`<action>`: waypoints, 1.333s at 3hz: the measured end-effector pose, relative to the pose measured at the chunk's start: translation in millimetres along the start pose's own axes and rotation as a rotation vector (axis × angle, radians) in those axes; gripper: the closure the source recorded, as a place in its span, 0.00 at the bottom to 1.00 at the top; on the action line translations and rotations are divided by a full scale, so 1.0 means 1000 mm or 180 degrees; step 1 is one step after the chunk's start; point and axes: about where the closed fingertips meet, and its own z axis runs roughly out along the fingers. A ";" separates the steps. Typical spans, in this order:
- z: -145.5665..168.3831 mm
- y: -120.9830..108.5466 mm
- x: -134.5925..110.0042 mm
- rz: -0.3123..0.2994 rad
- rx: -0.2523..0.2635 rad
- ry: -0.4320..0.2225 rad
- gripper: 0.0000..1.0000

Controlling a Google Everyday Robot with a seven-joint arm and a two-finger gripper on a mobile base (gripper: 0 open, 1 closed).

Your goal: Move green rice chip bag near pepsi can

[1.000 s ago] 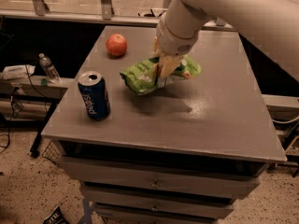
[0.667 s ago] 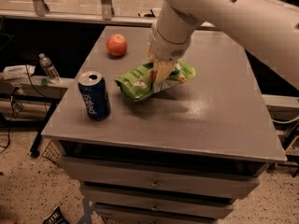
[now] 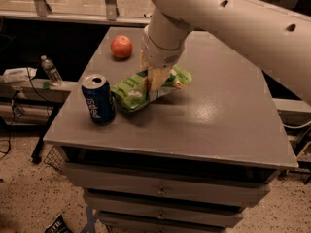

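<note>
The green rice chip bag (image 3: 133,90) lies crumpled on the grey cabinet top (image 3: 218,115), its left end close to the pepsi can (image 3: 98,100). The can stands upright near the front left corner, dark blue with white lettering and a silver top. My gripper (image 3: 156,81) comes down from above on the middle of the bag and is shut on it. The arm covers part of the bag's middle. The bag's right end (image 3: 181,77) sticks out past the gripper.
A red apple (image 3: 121,46) sits at the back left of the top. A clear plastic bottle (image 3: 50,71) stands on a lower shelf to the left. The cabinet has drawers below its front edge (image 3: 170,152). Cables lie on the floor at left.
My gripper has moved left and toward the front with the bag in it. The bag's left end is now much closer to the can. Can and apple have not moved.
</note>
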 end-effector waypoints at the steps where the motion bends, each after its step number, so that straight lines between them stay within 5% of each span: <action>1: 0.000 0.000 0.000 -0.0003 -0.0001 0.0002 0.83; 4: 0.001 0.001 -0.003 -0.0019 -0.0008 0.0003 0.12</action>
